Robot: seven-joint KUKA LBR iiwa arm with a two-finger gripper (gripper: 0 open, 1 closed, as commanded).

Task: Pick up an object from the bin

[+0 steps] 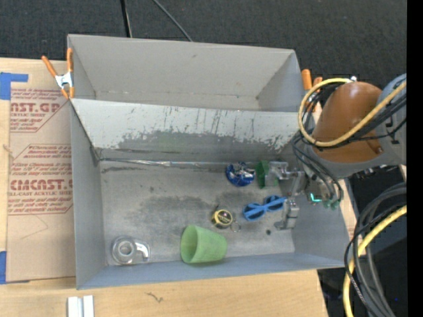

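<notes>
Blue looped piece (263,209) lies beside hand (285,195); gold ring (223,217), green cup (202,245) near.

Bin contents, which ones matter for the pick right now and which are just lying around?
In play: gripper, open; blue looped piece nearest it.
Lying about: blue round thing, small green piece, gold ring, green cup, clear cup.

Single camera, mounted above the grey bin (178,71), looking down at a tilt: far wall at frame top, near rim at bottom. Moderately near; whole bin in frame. Arm (347,121) enters from frame right.
</notes>
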